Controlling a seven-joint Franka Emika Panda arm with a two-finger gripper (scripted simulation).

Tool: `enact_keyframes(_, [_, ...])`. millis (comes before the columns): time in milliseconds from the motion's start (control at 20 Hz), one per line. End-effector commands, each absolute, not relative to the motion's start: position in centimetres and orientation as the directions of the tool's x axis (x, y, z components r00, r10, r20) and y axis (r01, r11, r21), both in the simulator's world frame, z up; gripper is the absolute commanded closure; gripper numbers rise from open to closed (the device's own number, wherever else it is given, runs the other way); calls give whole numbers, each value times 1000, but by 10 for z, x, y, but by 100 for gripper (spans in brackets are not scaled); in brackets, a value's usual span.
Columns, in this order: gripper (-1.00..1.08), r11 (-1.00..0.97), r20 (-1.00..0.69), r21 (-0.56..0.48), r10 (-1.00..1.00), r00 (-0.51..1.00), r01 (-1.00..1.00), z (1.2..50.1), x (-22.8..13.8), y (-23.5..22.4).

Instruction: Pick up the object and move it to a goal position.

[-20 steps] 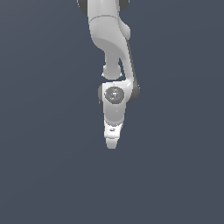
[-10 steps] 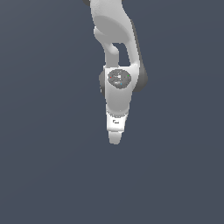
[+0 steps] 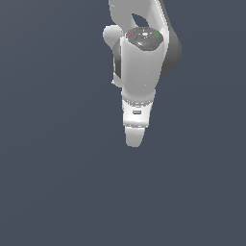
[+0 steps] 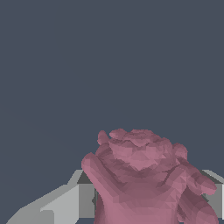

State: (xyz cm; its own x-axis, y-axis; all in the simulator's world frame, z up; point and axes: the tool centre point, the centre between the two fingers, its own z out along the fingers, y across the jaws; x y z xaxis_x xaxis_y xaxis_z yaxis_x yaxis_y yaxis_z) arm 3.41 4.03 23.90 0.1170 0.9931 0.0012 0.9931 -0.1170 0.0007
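In the wrist view the object (image 4: 140,162), a dark pink-red bumpy lump with small points, fills the space between the grey fingers (image 4: 65,203) of my gripper (image 4: 146,199), which is shut on it. It sits close to the camera with only plain grey-blue ground behind it. In the exterior view the white arm hangs down, and its hand ends at the gripper (image 3: 134,139). From there one finger shows below the hand's body, and they hide the other finger and the object.
A plain dark grey-blue surface (image 3: 57,192) fills the background in both views. No other objects, edges or goal marker show.
In the exterior view the arm has grown larger and shifted up and to that view's right over the last second. The hand has come up toward the camera.
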Motion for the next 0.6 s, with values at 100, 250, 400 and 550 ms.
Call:
enact_keyframes(100, [108, -117, 2, 0, 993, 117, 993, 289, 40, 49])
enact_keyframes(250, [108, -118, 2, 0, 993, 118, 993, 318, 44, 53])
enact_keyframes(400, [108, -119, 1, 0, 993, 119, 993, 342, 48, 56])
enact_keyframes(550, [108, -119, 1, 0, 993, 119, 993, 360, 51, 59])
